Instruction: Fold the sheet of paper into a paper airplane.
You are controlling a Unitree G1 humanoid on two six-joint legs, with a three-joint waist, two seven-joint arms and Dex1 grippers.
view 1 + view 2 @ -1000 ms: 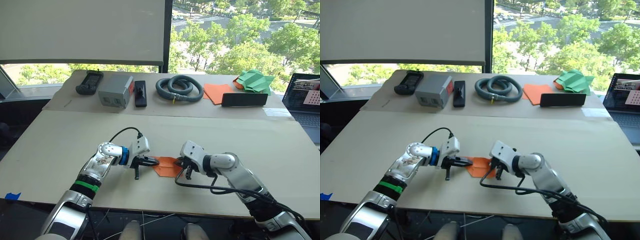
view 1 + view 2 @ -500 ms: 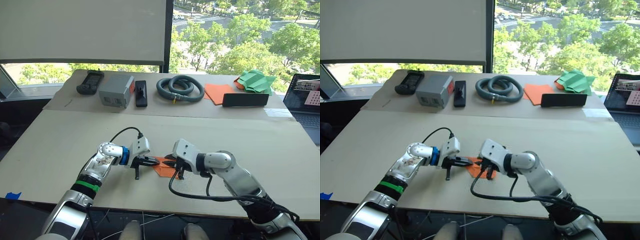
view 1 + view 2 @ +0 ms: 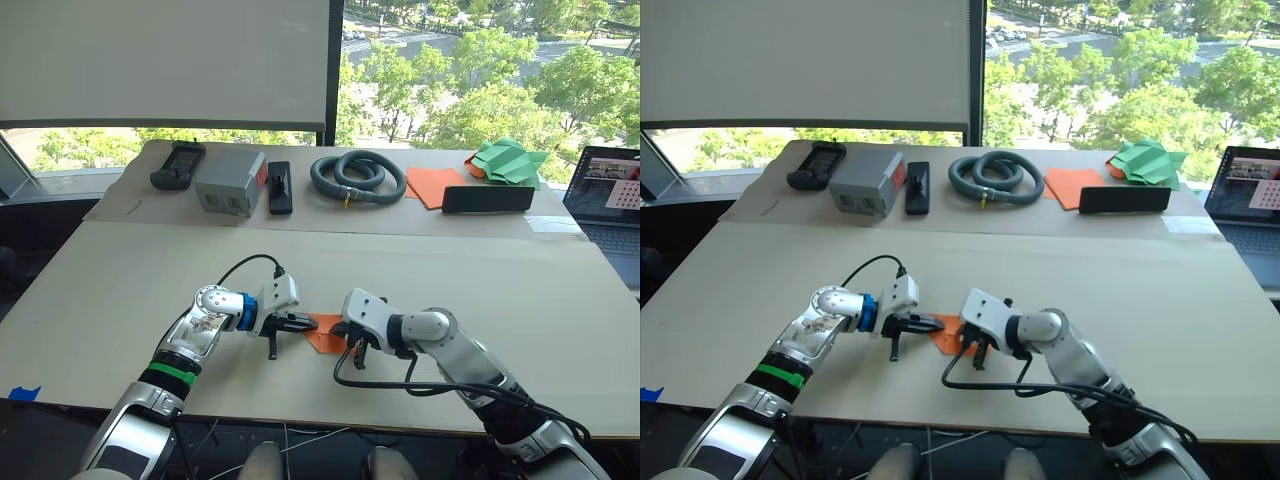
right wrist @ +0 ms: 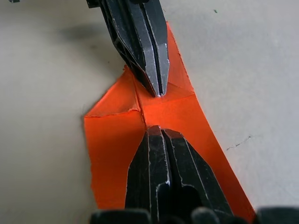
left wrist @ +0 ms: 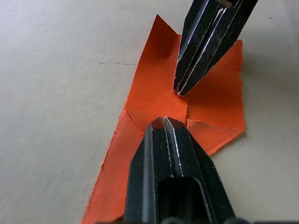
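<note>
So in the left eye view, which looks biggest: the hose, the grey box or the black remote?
1. Hose, the coiled one, looks biggest.
2. Grey box.
3. Black remote looks smallest.
All three sit on the far table at about the same distance, so nearness hardly skews this.

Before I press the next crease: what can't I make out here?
- Sheet of paper: near part hidden under the left gripper, left wrist view.
- Its right part covered by the right gripper, head views.
- Laptop: cut off by the picture's edge; screen too small.
</note>
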